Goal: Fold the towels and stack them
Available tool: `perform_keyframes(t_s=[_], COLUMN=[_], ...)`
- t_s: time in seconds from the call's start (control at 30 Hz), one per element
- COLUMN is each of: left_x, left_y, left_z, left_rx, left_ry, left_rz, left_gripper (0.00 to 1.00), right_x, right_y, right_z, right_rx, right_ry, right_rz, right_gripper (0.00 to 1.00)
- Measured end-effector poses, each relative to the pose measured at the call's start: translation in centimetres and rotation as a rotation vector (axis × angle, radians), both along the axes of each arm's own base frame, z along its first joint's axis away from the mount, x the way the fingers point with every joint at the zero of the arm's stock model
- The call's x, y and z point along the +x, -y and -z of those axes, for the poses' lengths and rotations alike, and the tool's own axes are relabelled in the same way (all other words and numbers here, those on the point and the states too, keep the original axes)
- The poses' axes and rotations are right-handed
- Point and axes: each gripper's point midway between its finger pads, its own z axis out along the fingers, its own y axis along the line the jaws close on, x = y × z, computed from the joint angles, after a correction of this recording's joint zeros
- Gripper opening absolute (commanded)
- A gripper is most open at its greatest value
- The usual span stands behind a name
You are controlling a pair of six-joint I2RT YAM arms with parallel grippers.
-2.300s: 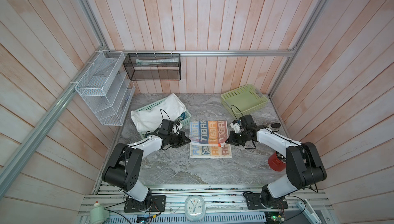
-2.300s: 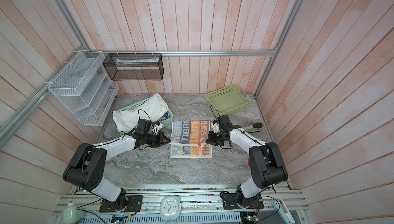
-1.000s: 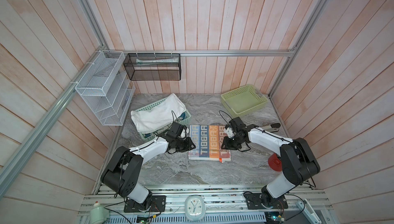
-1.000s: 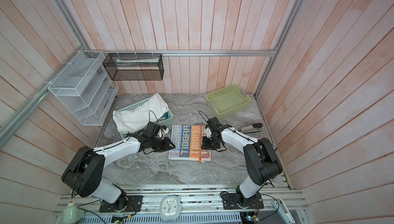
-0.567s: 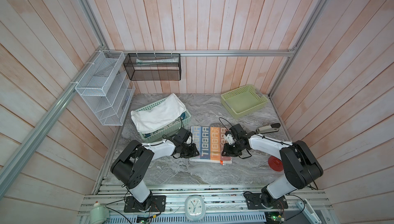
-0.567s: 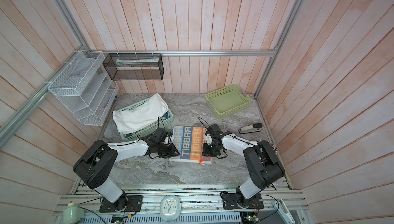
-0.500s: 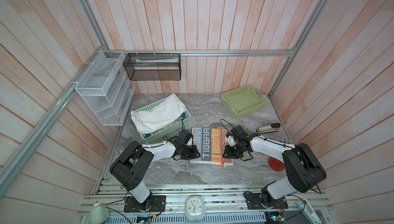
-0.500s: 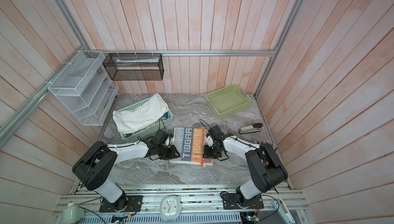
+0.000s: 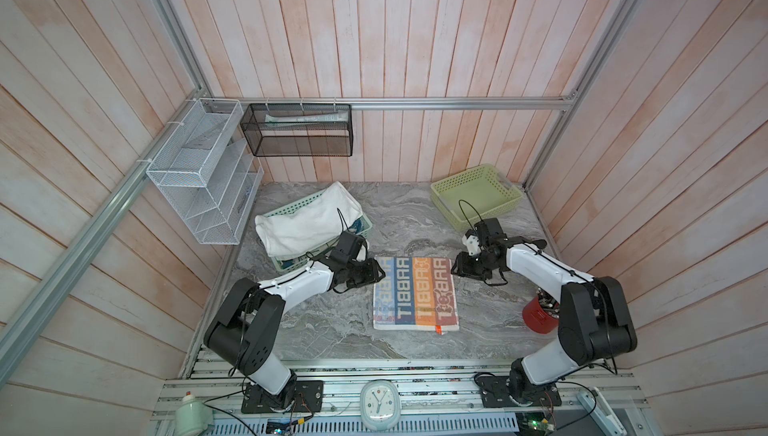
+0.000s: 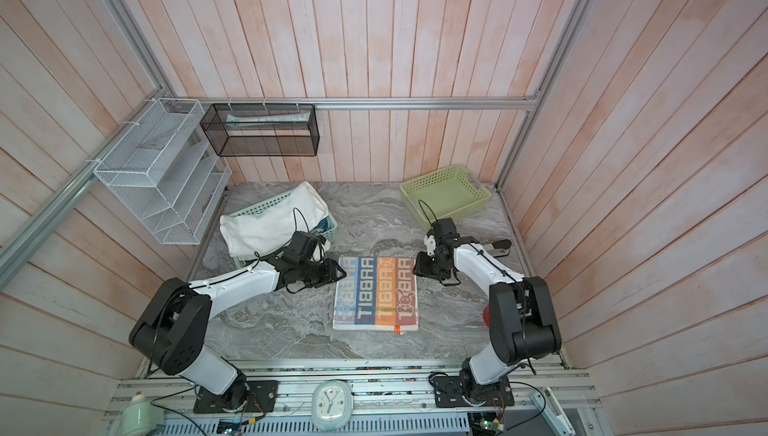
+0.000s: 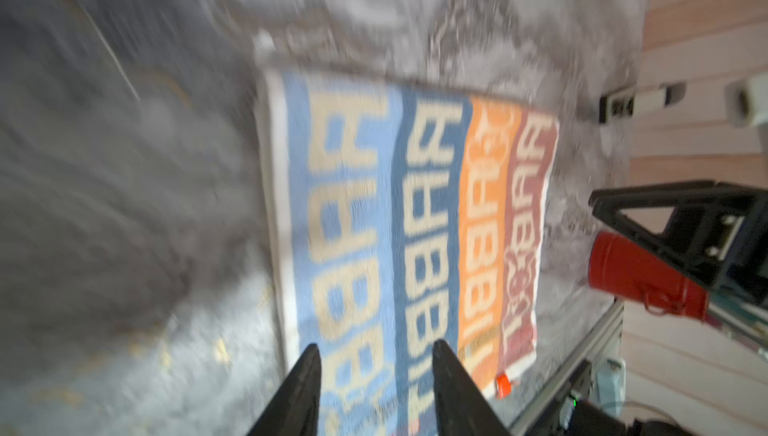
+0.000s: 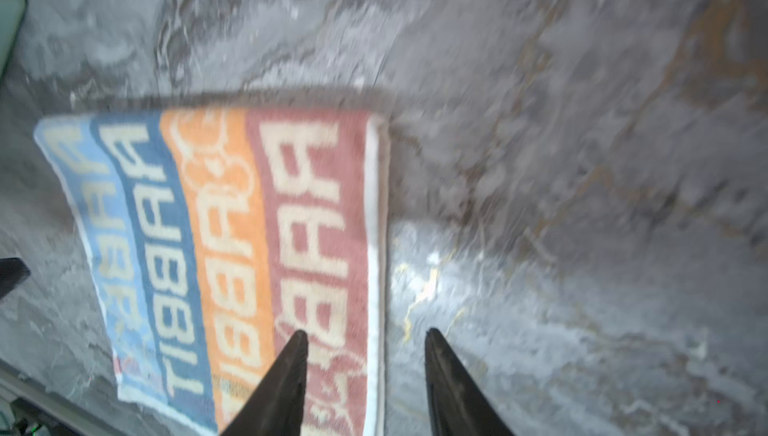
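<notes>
The left end effector (image 9: 377, 277) and right end effector (image 9: 456, 268) are open and empty, so grab the striped towel (image 9: 415, 292) evenly by two corners.

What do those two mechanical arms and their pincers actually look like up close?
The left arm and right arm each pair white tube-like links with chunky black joints. A thin black cable loops off each wrist. The left pincer and right pincer each end in two slim black fingers tapering to points. I can read no markings.

blue-orange-brown striped towel (image 9: 415, 292), plain white towel (image 9: 305, 222)
</notes>
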Motion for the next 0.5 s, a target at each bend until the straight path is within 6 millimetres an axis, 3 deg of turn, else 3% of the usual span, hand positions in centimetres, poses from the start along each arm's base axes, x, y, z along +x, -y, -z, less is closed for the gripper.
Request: perform_keyframes(t_s=[0.07, 0.17, 0.37, 0.5], left_x=[2.6, 4.8, 6.5, 7.5], left_y=[-1.1, -1.8, -1.3, -0.5], left_z=[0.1, 1.0, 3.4, 3.3], left_rx=[-0.005, -0.006, -0.005, -0.028], left_ry=[0.021, 0.026, 0.003, 0.019], left_rz=[-0.043, -0.072, -0.056, -0.038], left_gripper=[0.45, 0.45, 0.45, 0.46], right_x=[1.3, 2.3, 3.5, 4.6], right_y=[0.4, 0.1, -0.7, -1.3], right_z=[0.7, 2.0, 3.5, 3.1], right_rx=[-0.003, -0.002, 0.026, 0.051], right_ry=[-0.004, -0.021, -0.045, -0.026], right_rz=[0.004, -0.009, -0.036, -0.046], right_gripper=[0.48, 0.48, 0.46, 0.41])
